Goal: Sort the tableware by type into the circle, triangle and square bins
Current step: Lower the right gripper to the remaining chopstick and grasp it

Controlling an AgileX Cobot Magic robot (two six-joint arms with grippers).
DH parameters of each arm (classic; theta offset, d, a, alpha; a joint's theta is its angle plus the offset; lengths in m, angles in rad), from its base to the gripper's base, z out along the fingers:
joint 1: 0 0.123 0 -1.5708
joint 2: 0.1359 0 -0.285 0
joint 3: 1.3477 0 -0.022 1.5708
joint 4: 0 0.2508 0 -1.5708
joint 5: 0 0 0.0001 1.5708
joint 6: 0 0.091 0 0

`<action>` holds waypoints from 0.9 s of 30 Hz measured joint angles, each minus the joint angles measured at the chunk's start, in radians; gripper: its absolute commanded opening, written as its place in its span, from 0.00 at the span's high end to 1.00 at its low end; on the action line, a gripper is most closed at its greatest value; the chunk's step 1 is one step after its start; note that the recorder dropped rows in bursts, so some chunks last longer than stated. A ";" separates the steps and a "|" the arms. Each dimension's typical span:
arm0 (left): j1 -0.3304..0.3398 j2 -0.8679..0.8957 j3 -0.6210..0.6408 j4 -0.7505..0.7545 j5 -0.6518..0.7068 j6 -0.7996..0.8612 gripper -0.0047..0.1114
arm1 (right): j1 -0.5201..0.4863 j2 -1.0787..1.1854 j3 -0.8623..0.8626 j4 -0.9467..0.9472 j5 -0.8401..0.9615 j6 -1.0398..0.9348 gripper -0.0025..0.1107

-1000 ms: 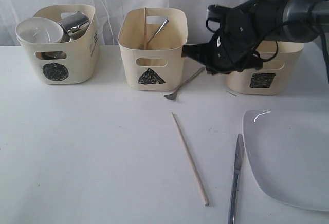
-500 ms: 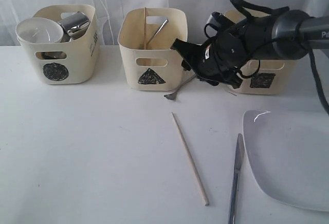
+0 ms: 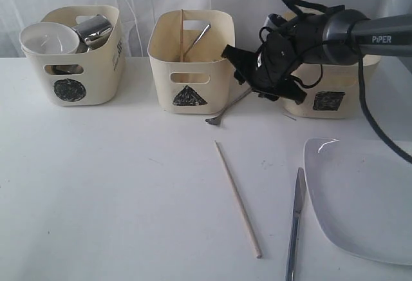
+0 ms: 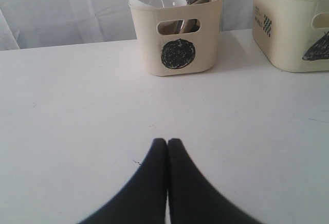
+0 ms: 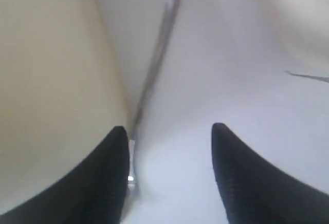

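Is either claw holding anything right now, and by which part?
Nothing held: right claw open beside the fork, left claw shut and empty.

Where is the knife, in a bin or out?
Out: the knife lies flat on the table between the chopstick and the white plate.

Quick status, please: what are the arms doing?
Left gripper shut, empty. Right gripper open at steel fork, lying on table beside cream triangle-marked bin. No obstacle seen.

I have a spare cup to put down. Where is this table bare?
Bare: the white table in front of the cream circle-marked bin, left of the wooden chopstick. Crowded: the steel knife and white squarish plate, and the steel fork beside the right gripper, jaws open.
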 measured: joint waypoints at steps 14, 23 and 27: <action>0.000 0.000 0.000 0.000 0.000 0.000 0.94 | 0.144 -0.101 0.000 0.228 0.542 -0.992 0.56; 0.000 0.000 0.000 0.000 0.000 0.000 0.94 | 0.257 -0.136 0.077 0.299 0.557 -0.997 0.56; 0.000 0.000 0.000 0.000 0.000 0.000 0.94 | 0.272 -0.136 0.176 0.301 0.472 -0.957 0.56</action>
